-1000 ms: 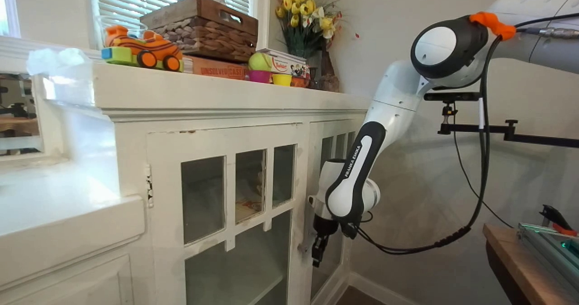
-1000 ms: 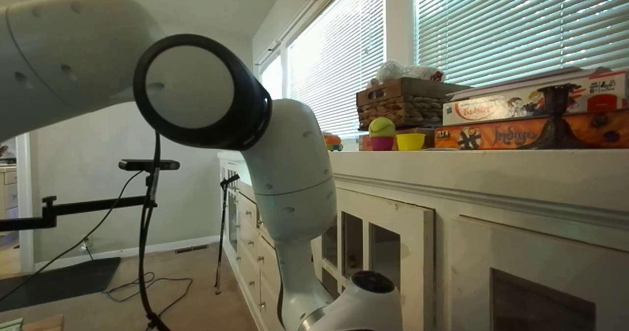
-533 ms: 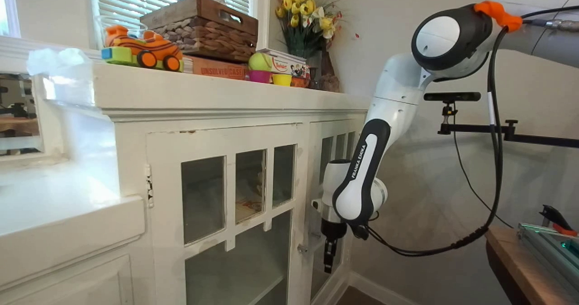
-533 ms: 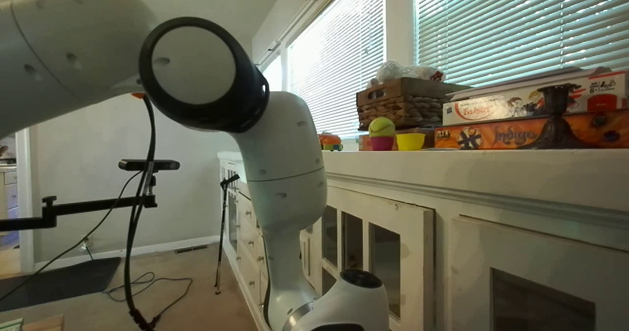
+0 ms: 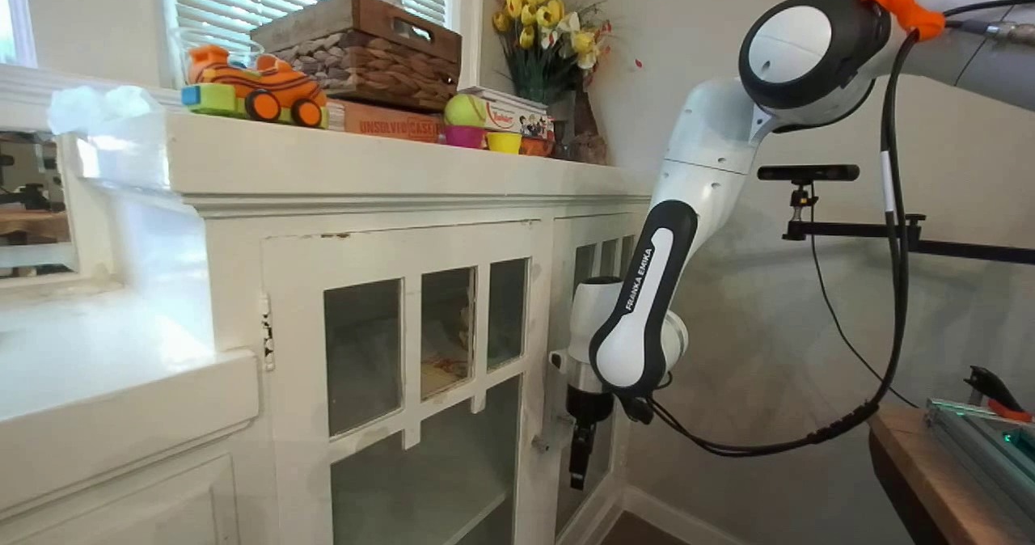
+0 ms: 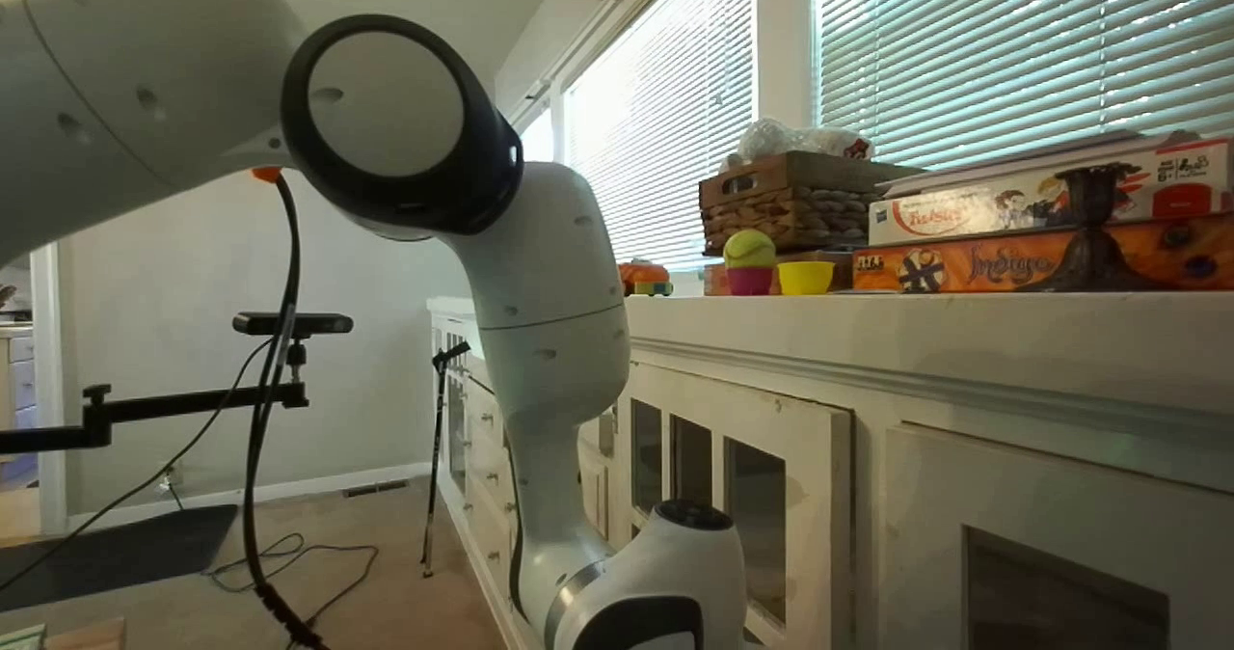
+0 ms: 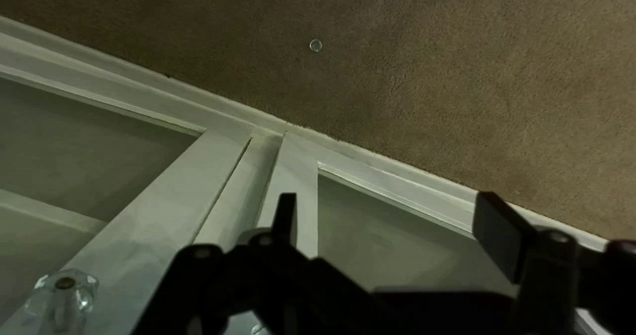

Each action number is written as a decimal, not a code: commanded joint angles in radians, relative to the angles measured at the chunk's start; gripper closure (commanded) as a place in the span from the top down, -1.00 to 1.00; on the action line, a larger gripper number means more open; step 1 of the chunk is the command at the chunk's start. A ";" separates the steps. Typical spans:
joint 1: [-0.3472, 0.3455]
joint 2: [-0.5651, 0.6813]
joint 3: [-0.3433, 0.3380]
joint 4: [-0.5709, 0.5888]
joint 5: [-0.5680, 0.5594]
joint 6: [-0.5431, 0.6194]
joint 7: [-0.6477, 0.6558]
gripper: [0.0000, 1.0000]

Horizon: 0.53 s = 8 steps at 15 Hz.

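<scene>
My gripper (image 7: 392, 225) stands open in the wrist view, with nothing between its fingers. In an exterior view the gripper (image 5: 579, 480) points down in front of the white cabinet's glazed doors. Beyond the spread fingers lies the glass pane (image 7: 387, 245) of a door. A clear faceted knob (image 7: 64, 295) sticks out at the lower left, apart from the gripper. A second knob (image 7: 258, 329) is mostly hidden behind the left finger. One knob (image 5: 540, 444) shows left of the fingertips in an exterior view. Elsewhere, the gripper falls below the picture, under the wrist (image 6: 665, 573).
Below lies brown carpet (image 7: 422, 76) with a small clear round thing (image 7: 315, 45) on it. The cabinet ledge carries an orange toy car (image 5: 255, 88), a woven basket (image 5: 388, 60), boxes and cups. A wooden table edge (image 5: 914, 456) and a camera on a bar (image 5: 808, 173) stand nearby.
The gripper first moved away from the knob and lower, then came slightly back toward the cabinet. The elbow has risen. Its jaws have spread wider. Cabinet and ledge things look the same.
</scene>
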 commanded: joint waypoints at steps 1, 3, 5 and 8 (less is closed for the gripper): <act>0.041 -0.043 -0.012 -0.039 0.037 -0.017 0.084 1.00; 0.053 -0.050 -0.014 -0.048 0.040 -0.015 0.111 1.00; 0.035 -0.018 -0.004 -0.011 0.019 -0.002 0.079 1.00; 0.037 -0.027 0.001 -0.023 0.019 -0.002 0.079 1.00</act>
